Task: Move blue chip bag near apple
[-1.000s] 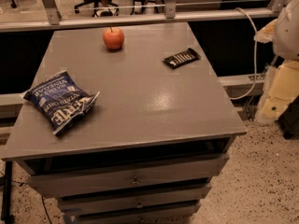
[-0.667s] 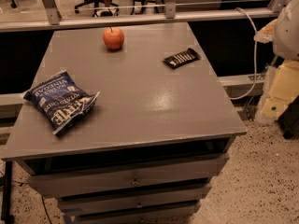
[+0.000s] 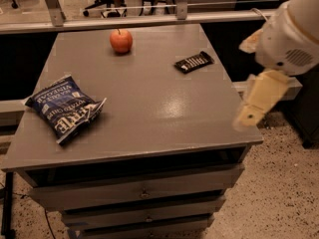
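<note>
The blue chip bag (image 3: pixel 65 108) is crinkled dark blue with white lettering and lies flat at the left front of the grey table (image 3: pixel 149 108). The apple (image 3: pixel 121 41) is red-orange with a short stem and stands near the table's far edge, well apart from the bag. My gripper (image 3: pixel 249 114) hangs on the cream-coloured arm (image 3: pixel 291 39) at the table's right edge, above its front right corner. It is far from both the bag and the apple and holds nothing that I can see.
A small black wrapped bar (image 3: pixel 194 61) lies at the back right of the table. Drawers (image 3: pixel 142 193) run below the tabletop. A metal rail (image 3: pixel 149 20) and office chairs stand behind the table. Speckled floor lies to the right.
The arm and gripper have moved left, closer to the table's right front corner. The bag, apple and bar have not moved.
</note>
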Controlling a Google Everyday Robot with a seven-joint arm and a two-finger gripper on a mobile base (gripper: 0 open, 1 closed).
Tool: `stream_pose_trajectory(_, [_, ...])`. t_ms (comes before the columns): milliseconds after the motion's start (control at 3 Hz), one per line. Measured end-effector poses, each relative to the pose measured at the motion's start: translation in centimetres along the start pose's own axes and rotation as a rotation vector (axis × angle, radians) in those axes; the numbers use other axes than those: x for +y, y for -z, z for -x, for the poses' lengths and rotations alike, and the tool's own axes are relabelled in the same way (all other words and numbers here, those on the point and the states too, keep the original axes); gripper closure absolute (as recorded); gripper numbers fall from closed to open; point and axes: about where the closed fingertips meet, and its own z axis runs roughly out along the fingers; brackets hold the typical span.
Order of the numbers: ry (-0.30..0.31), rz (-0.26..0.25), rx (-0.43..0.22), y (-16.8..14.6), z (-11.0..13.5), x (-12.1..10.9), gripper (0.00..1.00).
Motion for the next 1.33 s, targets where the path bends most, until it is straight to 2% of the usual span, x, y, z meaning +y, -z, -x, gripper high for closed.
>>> stream_pose_trajectory(333, [-0.020, 0.075, -0.183, -3.9, 6.4, 1.4, 0.00])
stream_pose_trajectory(667, [-0.043, 0.135, -0.355, -5.9, 12.3, 2.7, 0.00])
stream_pose_trajectory(1000, [-0.047, 0.138, -0.390, -5.5, 13.5, 2.9, 0.00])
stream_pose_trajectory(1333, [-0.046, 0.137, -0.388, -5.5, 13.4, 2.9, 0.00])
